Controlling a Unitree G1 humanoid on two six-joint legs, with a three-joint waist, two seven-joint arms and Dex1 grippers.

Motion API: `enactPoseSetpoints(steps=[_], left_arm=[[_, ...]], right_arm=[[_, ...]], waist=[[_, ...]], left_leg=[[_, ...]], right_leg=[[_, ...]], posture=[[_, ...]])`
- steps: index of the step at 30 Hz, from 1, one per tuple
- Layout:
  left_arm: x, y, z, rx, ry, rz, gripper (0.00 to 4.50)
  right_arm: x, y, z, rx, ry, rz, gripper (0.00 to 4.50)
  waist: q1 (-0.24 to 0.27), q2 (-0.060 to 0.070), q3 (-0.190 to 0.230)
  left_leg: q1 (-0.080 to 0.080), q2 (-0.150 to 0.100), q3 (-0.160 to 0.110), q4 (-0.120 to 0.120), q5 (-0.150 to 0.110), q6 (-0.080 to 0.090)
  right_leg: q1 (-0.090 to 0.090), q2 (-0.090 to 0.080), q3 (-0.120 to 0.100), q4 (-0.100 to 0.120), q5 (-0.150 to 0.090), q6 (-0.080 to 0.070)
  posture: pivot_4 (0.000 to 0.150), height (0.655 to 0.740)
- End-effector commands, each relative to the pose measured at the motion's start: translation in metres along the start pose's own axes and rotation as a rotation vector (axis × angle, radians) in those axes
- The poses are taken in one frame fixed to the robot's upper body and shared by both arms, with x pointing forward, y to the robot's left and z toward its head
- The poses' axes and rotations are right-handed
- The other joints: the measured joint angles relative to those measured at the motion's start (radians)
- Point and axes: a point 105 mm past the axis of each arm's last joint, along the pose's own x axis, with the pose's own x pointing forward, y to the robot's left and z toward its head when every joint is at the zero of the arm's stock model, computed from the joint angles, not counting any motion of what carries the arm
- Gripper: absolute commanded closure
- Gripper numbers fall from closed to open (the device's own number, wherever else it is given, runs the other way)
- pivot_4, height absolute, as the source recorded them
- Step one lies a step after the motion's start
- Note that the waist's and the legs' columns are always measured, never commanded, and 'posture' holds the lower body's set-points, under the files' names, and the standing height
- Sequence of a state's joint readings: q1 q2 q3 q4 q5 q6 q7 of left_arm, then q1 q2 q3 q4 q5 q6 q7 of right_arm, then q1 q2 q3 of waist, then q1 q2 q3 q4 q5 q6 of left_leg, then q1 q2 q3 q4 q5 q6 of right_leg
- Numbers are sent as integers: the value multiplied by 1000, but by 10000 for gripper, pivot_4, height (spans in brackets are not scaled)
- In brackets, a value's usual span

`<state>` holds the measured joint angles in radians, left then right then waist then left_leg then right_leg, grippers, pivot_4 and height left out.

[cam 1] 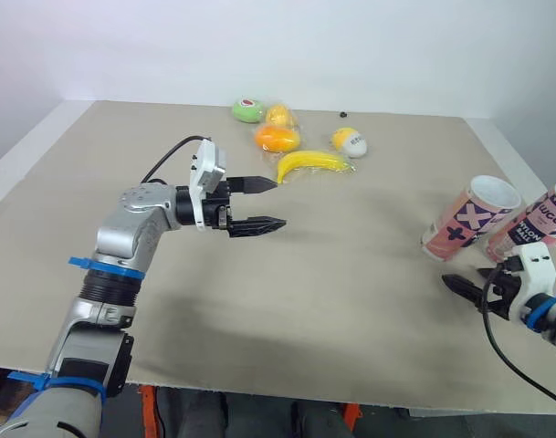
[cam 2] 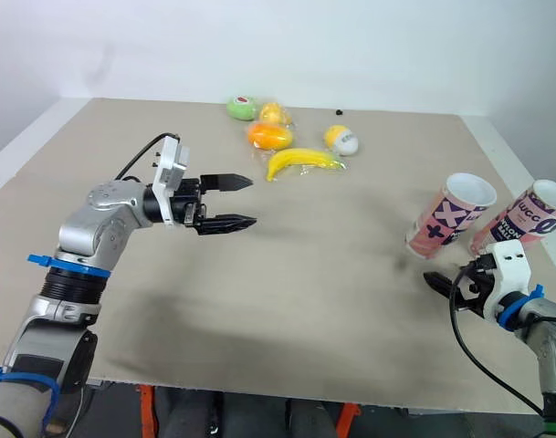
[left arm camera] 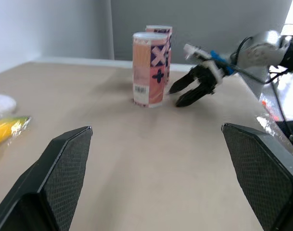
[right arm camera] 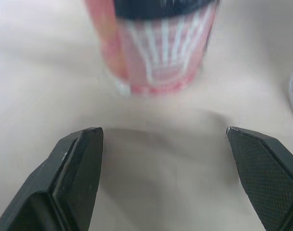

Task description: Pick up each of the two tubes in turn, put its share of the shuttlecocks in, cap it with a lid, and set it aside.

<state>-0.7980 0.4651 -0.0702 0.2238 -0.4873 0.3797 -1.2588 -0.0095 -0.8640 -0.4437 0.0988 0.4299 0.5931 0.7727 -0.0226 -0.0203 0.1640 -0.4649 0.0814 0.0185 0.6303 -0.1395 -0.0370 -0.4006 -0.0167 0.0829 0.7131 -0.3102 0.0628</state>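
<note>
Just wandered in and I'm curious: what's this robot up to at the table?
Two pink tubes stand side by side on the right of the table. The robot's right gripper is open just in front of them, holding nothing yet. Its left gripper hangs open over the middle, also empty. Some fruit lies at the far side.

Looks like a robot test lab: bare white walls (cam 1: 369,46) all round, one wide table (cam 1: 332,301) under a beige sheet, and toy-looking fruit (cam 1: 311,164) staged near its far edge.
</note>
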Motion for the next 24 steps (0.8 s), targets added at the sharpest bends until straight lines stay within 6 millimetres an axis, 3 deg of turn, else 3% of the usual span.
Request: enactPoseSetpoints(steps=[1, 3, 5, 9, 12, 17, 24], left_arm=[[-18, -13, -8, -41, 15, -1, 0], [-27, -22, -22, -90, 48, 8, 0], [-39, -28, -40, -78, 81, 92, 0], [-52, -32, -57, -155, 92, 181, 0], [-63, -29, -71, -197, 114, 262, 0], [-74, -25, -76, -191, 75, 371, 0], [-81, -24, -87, -228, 68, 449, 0]], right_arm=[[-18, 36, 36, -88, -137, 171, 1170], [-21, 69, 42, -142, -170, 301, 1170], [-16, 100, 36, -177, -161, 401, 1170], [-4, 124, 29, -137, -176, 472, 1170], [3, 138, 34, -118, -225, 521, 1170], [11, 151, 42, -94, -274, 569, 1170], [27, 154, 35, -107, -253, 574, 1170]], waist=[[-8, 2, 0], [-14, 3, 0], [-19, 3, 0], [-15, -2, 3], [-7, -2, 3], [-3, -3, 4], [1, -3, 4]], left_leg=[[0, 0, 0, -1, 0, 0], [1, 0, 0, -2, 0, 0], [1, 1, -1, -2, 0, 0], [3, 1, -2, -1, 1, -1], [2, 0, -1, 3, 1, -1], [3, 0, 3, 4, 2, 1], [2, 0, 2, 2, 2, 1]], right_leg=[[0, 0, 1, 0, 0, 0], [0, 0, 1, 0, -1, 0], [1, 1, 0, 0, -1, -1], [3, 1, -1, 0, 0, -1], [4, -2, -1, 0, 0, -4], [5, -5, -1, -4, 4, -4], [3, -4, -1, -4, 4, -4]], posture=[[1500, 6917], [1500, 6917], [1500, 6917], [1500, 6917], [1500, 6917], [1500, 6917], [1500, 6917]])
